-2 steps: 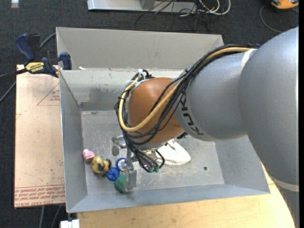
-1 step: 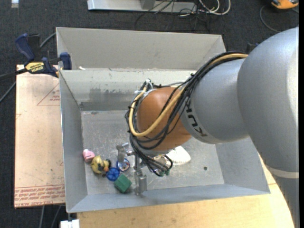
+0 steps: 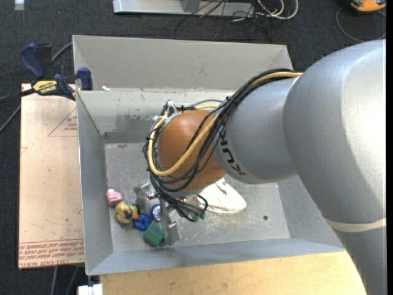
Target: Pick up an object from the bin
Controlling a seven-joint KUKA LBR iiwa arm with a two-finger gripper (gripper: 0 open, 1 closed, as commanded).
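The pincer (image 3: 158, 217) is down low in the grey metal bin (image 3: 92, 165), near the floor's lower-left corner in the camera view. Its upper part is hidden under the arm's orange cover (image 3: 184, 146) and a tangle of black and yellow cables (image 3: 161, 176). I cannot tell how far open it is, or whether it has hold of anything.

Its tip sits in a small cluster of loose things. A small blue piece (image 3: 143, 222) lies just at its left side, too small and too hidden to give a long axis. A green block (image 3: 153, 236) lies just below the blue piece, close to the bin's near wall. It is tilted, with its longer side running roughly down and to the right.

A yellow toy (image 3: 124, 212) is left of the blue piece, and a pink piece (image 3: 113, 196) is up and left of that. A flat white object (image 3: 228, 201) lies on the floor to the right, partly under the arm.
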